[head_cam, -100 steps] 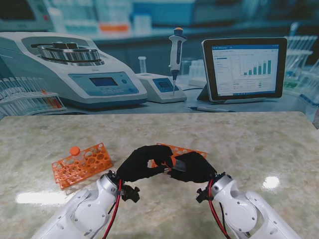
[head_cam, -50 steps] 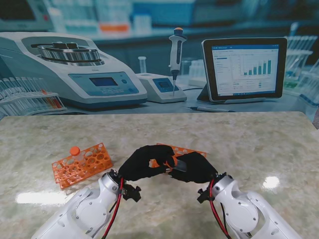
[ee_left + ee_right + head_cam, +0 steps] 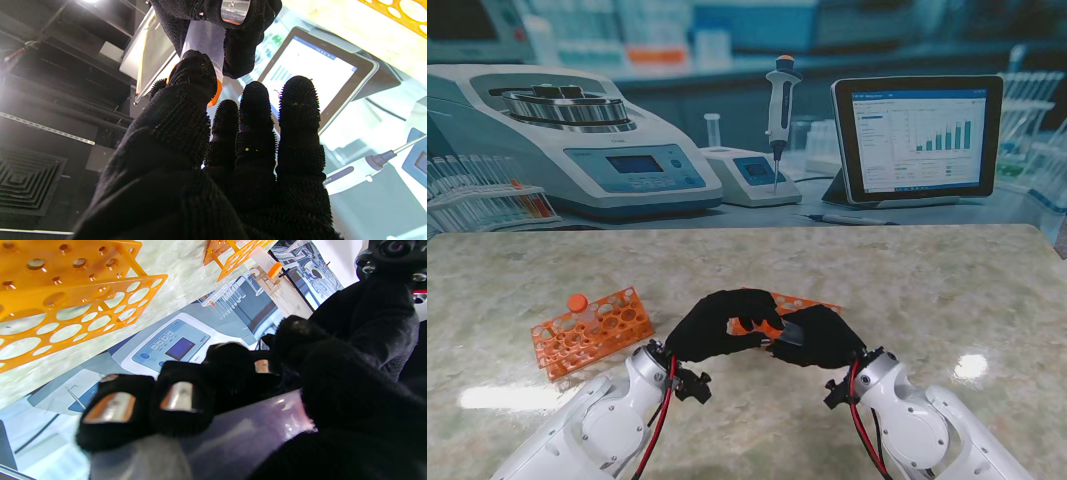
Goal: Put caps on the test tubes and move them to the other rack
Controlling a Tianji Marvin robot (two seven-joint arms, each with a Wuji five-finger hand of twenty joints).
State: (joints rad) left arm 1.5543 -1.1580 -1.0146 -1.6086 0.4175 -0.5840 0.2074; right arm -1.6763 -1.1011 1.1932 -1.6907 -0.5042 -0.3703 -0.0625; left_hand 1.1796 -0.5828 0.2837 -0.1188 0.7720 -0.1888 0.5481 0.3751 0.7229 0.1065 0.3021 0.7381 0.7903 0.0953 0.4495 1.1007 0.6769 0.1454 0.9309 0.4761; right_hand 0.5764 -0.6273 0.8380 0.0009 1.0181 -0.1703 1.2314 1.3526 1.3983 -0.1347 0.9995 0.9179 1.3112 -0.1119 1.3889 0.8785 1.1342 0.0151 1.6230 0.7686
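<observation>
A: Right hand (image 3: pixel 815 337) wrapped round a clear test tube (image 3: pixel 233 436), fingers (image 3: pixel 181 396) curled over the frosted plastic body, held up off the marble table (image 3: pixel 927 280) between both hands

B: Left hand (image 3: pixel 715 327) pinching an orange cap (image 3: pixel 215 95) at the tube's end, thumb (image 3: pixel 195 75) and a finger on it, other three fingers straight and spread. Whether seated fully — cannot tell

A: Just behind the hands, an orange rack (image 3: pixel 799 303) lying on the table. Farther left, a second orange rack (image 3: pixel 592 330) carrying one capped tube (image 3: pixel 578 306), translucent with an orange top
</observation>
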